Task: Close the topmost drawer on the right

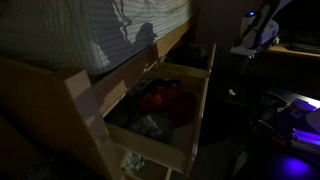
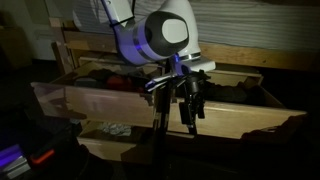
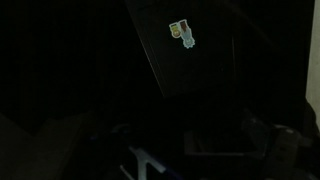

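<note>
The topmost drawer is a large pale pine drawer, pulled out, with a long plain front board. In an exterior view its thin plank wall shows, with red and dark things inside. My gripper hangs fingers-down in front of the neighbouring right-hand drawer, near its left end. The light is too dim to tell whether the fingers touch the board, but they are wide open. The wrist view is almost black and does not show the jaws.
A smaller lower drawer with whitish cloth inside sits below the big drawer, and also shows in an exterior view. A striped mattress lies above. A purple-lit device stands on the floor nearby.
</note>
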`<state>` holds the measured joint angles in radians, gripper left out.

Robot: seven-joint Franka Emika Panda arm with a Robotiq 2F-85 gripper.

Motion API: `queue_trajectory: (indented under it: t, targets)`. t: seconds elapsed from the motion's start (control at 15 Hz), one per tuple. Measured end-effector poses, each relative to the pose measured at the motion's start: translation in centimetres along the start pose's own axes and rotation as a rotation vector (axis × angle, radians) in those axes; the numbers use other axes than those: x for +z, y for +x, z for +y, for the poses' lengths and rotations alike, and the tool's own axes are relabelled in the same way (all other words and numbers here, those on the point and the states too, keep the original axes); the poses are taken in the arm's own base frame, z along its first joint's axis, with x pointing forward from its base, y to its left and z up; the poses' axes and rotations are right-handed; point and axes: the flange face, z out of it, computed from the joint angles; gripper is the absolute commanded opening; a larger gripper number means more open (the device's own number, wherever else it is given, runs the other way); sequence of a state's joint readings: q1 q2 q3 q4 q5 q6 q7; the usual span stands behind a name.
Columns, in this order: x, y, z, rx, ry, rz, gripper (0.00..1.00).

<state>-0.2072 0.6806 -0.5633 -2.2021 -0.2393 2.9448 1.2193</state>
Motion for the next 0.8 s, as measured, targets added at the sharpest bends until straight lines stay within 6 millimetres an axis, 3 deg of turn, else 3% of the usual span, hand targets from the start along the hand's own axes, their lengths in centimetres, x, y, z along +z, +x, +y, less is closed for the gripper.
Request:
queue_trajectory:
  t: [0.33,0.53,0.67,0.8]
  targets:
    - [1.6,-1.7,-1.3,-0.198,0.059,-0.120,1.00]
    - [2.9,-1.0,-2.1,-0.319,0.110,-0.212,1.00]
    - [3.3,-0.2,-1.8,-0.309,0.115,-0.220,1.00]
    - [3.0,-0.6,-2.1,-0.312,0.110,-0.212,1.00]
